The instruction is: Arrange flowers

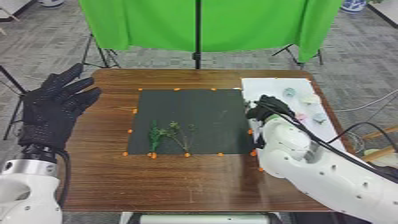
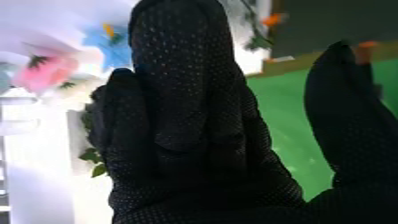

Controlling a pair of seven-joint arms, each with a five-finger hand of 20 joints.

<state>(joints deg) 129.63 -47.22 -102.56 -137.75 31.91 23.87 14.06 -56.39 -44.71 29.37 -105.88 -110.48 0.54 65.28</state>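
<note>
Right now the right hand (image 1: 271, 106) is over the white board (image 1: 266, 85), near the dark mat's (image 1: 160, 110) right edge, its fingers straight and the thumb held apart, curled round nothing. Four flower heads lie on the board beyond the fingers or out to the hand's right: a blue one (image 1: 289, 92), a cream one (image 1: 311, 99), a pink one (image 1: 300, 116) and a pale one (image 1: 320, 118). From the wrist, the pink and blue heads show on the side of the fingers away from the thumb, with green leaves (image 2: 93, 156) just beside the glove; whether they touch it, I can't tell. Beyond the empty gap between fingers and thumb there's a thin leafy sprig (image 2: 258, 42). Two green stems (image 1: 155, 136) (image 1: 184, 140) lie side by side on the lower part of the mat, well apart from the right hand. The left hand (image 1: 51, 112) is relaxed and open by the table's (image 1: 98, 175) left edge
</note>
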